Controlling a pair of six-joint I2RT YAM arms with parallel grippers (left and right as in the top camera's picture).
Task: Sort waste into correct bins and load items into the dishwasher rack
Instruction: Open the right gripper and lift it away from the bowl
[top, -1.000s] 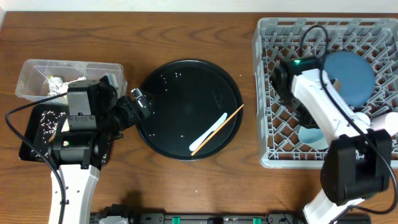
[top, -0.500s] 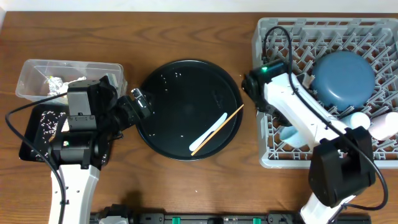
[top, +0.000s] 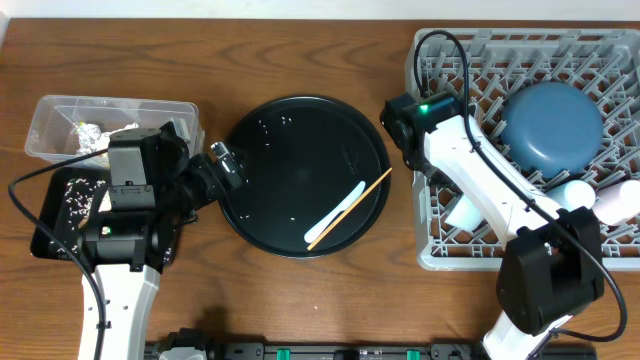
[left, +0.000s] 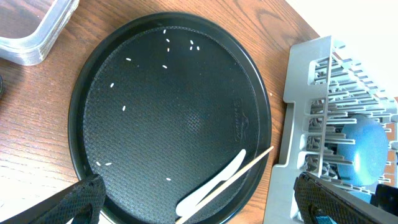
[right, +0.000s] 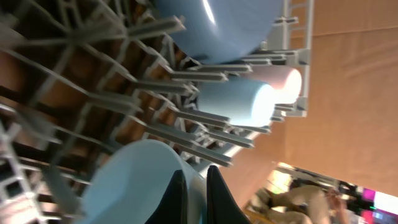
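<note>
My left gripper (left: 205, 208) is open and empty, high over the left edge of the round black tray (top: 300, 130). It also shows in the overhead view (top: 222, 165). The white spoon (top: 340, 208) and the wooden chopstick (top: 362, 195) lie on that tray with loose rice grains (left: 165, 43). My right gripper (right: 196, 199) is inside the grey rack (top: 430, 60), shut on the rim of the light blue bowl (right: 130, 180). The blue plate (top: 550, 120), pale blue cup (right: 236, 102) and pink cup (right: 287, 84) stand in the rack.
The clear tub (top: 60, 112) at far left holds crumpled tissue and wrapper (top: 90, 133). The shallow black tray (top: 45, 235) below it holds rice grains. My right arm's cable loops over the rack's left side. Bare wood lies in front of the round tray.
My right arm has swung left from over the blue plate to the rack's left edge. The light blue bowl has shifted left with it. The left arm has not moved.
</note>
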